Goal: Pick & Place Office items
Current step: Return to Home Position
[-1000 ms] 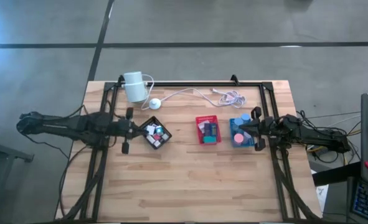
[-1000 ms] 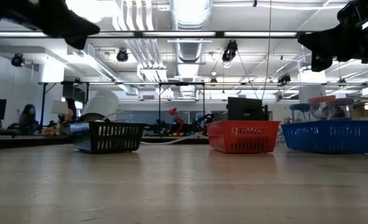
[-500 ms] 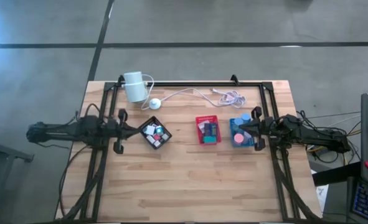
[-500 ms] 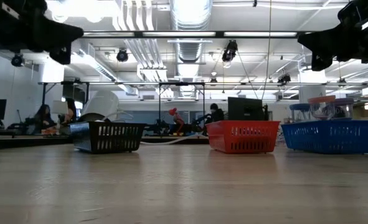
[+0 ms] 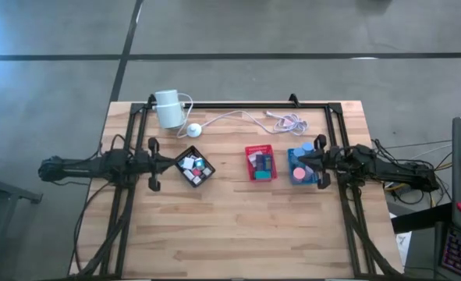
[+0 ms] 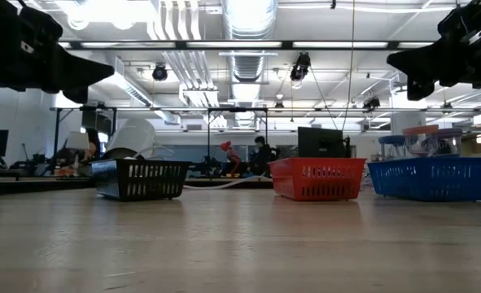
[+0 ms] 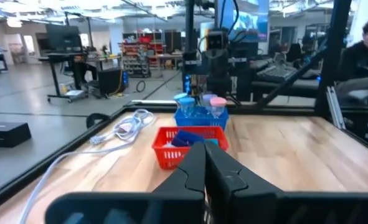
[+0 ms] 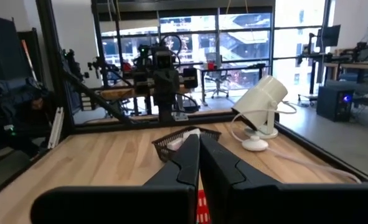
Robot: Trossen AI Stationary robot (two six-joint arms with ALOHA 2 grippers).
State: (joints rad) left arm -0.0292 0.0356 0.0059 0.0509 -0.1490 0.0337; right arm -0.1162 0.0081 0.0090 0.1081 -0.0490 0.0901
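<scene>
Wooden table [image 5: 230,226] is carrying three trays in a row, and the office items [image 5: 193,165] are sitting sorted inside the black tray [image 6: 138,180], red tray [image 6: 317,180] and blue tray [image 6: 431,180]. Left gripper [image 5: 170,162], fingers pressed together and empty, is pulling back from the black tray toward its own side. Right gripper [image 5: 299,161], also clenched on nothing, is hovering over the blue tray. Sorting is looking finished; arms are likely homing.

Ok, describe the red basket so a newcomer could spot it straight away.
On the wooden table, three small mesh baskets stand in a row across the middle. The red basket is the centre one, between the black basket and the blue basket. It alone is red.
</scene>
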